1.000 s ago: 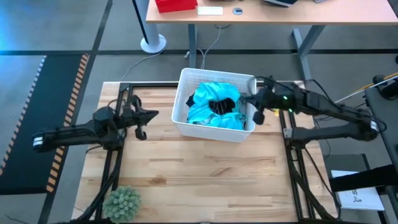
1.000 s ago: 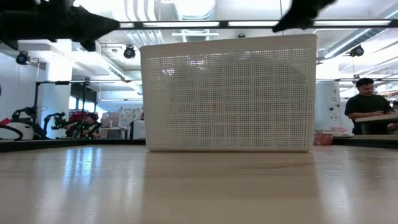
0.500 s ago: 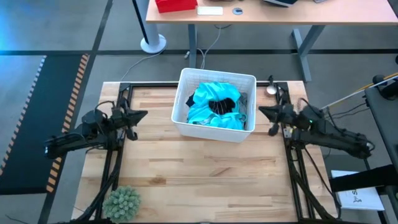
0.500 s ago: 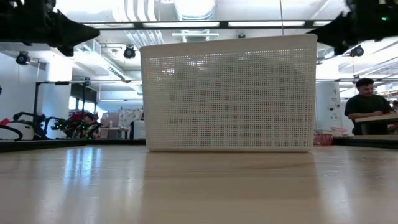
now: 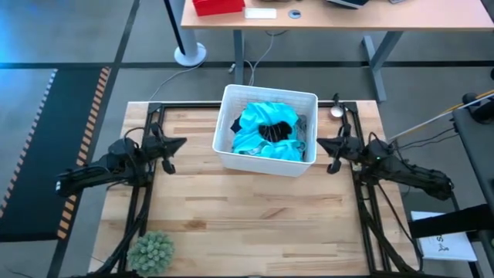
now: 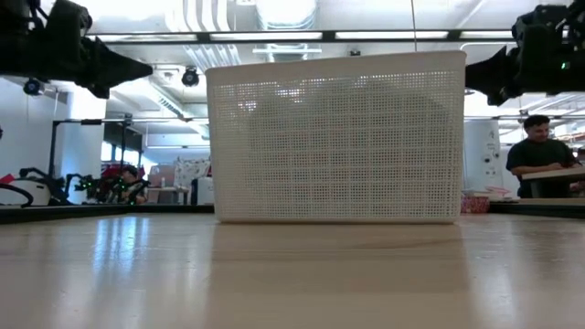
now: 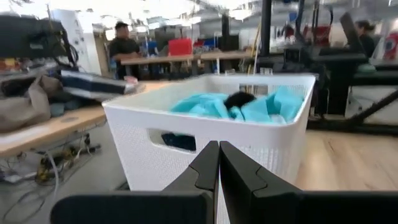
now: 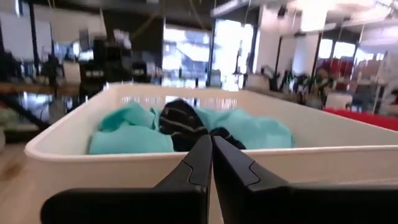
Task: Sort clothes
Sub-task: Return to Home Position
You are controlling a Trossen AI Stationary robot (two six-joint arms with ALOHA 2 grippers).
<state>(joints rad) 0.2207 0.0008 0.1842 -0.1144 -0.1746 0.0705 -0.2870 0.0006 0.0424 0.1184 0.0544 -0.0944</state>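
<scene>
Pale wood tabletop (image 5: 255, 208) in an open workshop. Upper centre: white basket (image 5: 266, 162), clothes (image 5: 248, 123) heaped inside, striped sock (image 5: 272, 133) topmost. Left end effector (image 5: 171, 148) mid-left, right end effector (image 5: 330, 152) mid-right, both pinched closed, empty, clear of the basket; seemingly nothing left to fetch.

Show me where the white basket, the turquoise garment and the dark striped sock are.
white basket (image 5: 262, 164): high view, on its near outer wall.
turquoise garment (image 5: 253, 120): high view, on the bright fabric inside the basket.
dark striped sock (image 8: 177, 122): right wrist view, on its striped middle.
</scene>
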